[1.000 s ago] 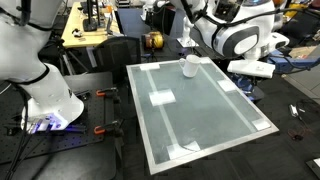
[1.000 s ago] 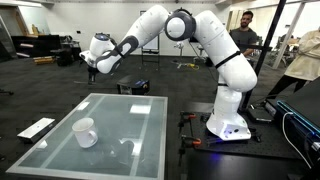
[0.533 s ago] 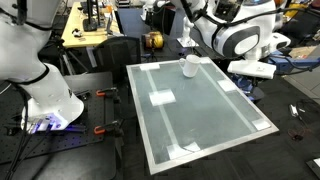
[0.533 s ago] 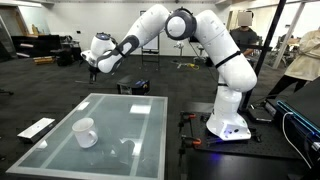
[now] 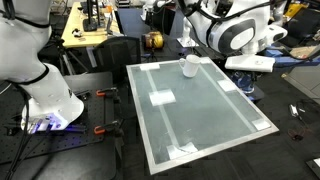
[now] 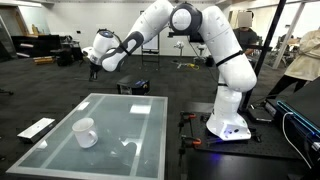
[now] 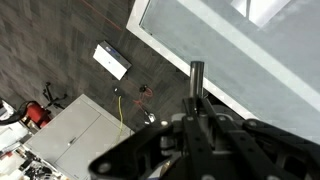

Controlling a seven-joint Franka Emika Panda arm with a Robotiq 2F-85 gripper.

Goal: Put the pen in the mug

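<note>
The white mug (image 5: 189,66) stands upright on the glass tabletop (image 5: 205,115), near one end; it also shows in an exterior view (image 6: 85,132). My gripper (image 6: 93,67) hangs high in the air beyond the table's far edge, well away from the mug. In the wrist view the gripper (image 7: 196,118) is shut on the pen (image 7: 196,78), a thin dark stick pointing out from between the fingers. Its tip lies over the table's edge (image 7: 215,95). The mug is out of the wrist view.
A flat white device (image 7: 112,60) lies on the floor beside the table; it also shows in an exterior view (image 6: 37,127). White patches (image 5: 161,97) mark the glass. The robot base (image 6: 228,125) and clamps (image 5: 103,113) stand at the table's side. People stand in the background (image 6: 300,65).
The arm has shifted slightly, with the upper links turning a little. The gripper stays high beyond the table with the pen in it. The mug has not moved.
</note>
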